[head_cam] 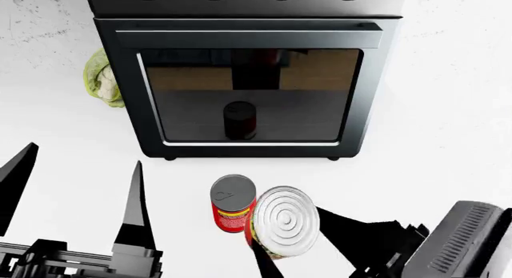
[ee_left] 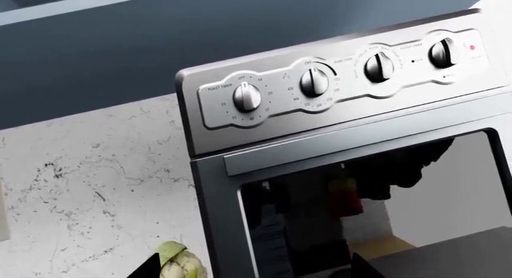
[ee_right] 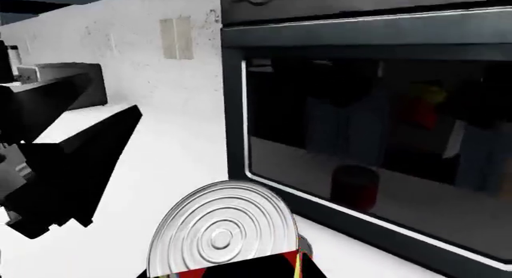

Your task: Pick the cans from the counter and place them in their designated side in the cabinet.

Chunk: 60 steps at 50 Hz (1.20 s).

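Up off the desk [head_cam: 448, 110]: tilted can [head_cam: 282, 223], pinched in right fingers [head_cam: 340, 227]. Second can [head_cam: 232, 204] upright on desk before oven [head_cam: 248, 80]. Left fingers [head_cam: 76, 188] spread, partly cut off.

A plain white worktop [head_cam: 448, 110] is seen, running up to a speckled white wall. A steel toaster oven [head_cam: 248, 74] with a dark glass door is set on it toward the back. A green leafy vegetable [head_cam: 102, 79] is laid just beside the oven's left side. One red can [head_cam: 232, 205] is stood upright in front of the oven door.
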{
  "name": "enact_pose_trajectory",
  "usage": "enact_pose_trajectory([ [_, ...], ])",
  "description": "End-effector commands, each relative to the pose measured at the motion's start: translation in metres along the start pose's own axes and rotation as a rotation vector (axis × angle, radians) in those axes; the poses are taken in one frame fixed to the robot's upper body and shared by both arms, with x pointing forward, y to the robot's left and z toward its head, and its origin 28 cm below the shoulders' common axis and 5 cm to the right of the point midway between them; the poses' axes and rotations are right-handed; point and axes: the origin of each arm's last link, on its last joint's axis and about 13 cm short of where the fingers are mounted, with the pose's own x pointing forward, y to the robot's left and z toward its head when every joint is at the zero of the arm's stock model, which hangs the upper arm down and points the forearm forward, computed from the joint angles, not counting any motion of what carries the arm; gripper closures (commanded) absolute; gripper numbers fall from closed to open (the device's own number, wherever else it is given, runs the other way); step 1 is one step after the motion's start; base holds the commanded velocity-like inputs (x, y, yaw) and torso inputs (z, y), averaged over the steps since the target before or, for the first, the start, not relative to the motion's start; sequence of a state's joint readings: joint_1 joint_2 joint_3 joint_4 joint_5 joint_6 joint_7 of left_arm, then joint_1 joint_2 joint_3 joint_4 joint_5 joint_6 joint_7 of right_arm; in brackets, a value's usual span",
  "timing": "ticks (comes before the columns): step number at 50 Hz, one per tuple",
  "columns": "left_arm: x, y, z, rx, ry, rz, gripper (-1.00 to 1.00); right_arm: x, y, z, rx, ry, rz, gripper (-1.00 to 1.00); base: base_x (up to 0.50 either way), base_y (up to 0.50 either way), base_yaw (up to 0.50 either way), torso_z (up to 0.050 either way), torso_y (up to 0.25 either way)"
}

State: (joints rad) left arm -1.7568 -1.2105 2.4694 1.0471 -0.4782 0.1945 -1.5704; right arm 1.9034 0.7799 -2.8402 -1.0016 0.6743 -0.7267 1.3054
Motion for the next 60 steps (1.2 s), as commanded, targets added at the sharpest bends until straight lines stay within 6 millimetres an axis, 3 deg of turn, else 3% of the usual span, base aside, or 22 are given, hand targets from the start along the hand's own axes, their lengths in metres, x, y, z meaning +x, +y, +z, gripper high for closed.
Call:
enact_pose_trajectory([
  [1, 0.0, 0.0, 0.0, -0.001, 0.0, -0.005, -1.0, -0.004, -0.001, 0.039, -0.047, -0.295, -0.087, 1.0, 0.0, 0.0, 0.0, 0.0, 0.0],
  [12, 0.0, 0.0, 0.001, -0.002, -0.002, -0.014, -1.0, 0.007, -0.001, 0.069, -0.018, -0.55, -0.178, 1.0, 0.0, 0.0, 0.0, 0.0, 0.0],
  [20, 0.002, -0.003, 0.0, -0.003, 0.003, -0.028, -1.0, 0.018, -0.004, 0.114, -0.069, -0.768, -0.236, 1.0, 0.0, 0.0, 0.0, 0.0, 0.0],
  [26, 0.004, -0.005, 0.0, -0.001, 0.004, -0.037, -1.0, 0.006, 0.007, 0.157, -0.12, -0.936, -0.279, 1.0, 0.0, 0.0, 0.0, 0.0, 0.0],
  [42, 0.004, -0.007, 0.0, -0.004, 0.003, -0.05, -1.0, -0.007, 0.029, 0.223, -0.22, -1.189, -0.308, 1.0, 0.0, 0.0, 0.0, 0.0, 0.001],
  [48, 0.004, -0.009, -0.001, -0.007, 0.005, -0.056, -1.0, 0.01, 0.019, 0.233, -0.246, -1.153, -0.35, 1.0, 0.0, 0.0, 0.0, 0.0, 0.0],
  [60, 0.005, -0.011, -0.001, -0.006, 0.011, -0.066, -1.0, 0.06, -0.027, 0.252, -0.278, -1.033, -0.49, 1.0, 0.0, 0.0, 0.0, 0.0, 0.0],
])
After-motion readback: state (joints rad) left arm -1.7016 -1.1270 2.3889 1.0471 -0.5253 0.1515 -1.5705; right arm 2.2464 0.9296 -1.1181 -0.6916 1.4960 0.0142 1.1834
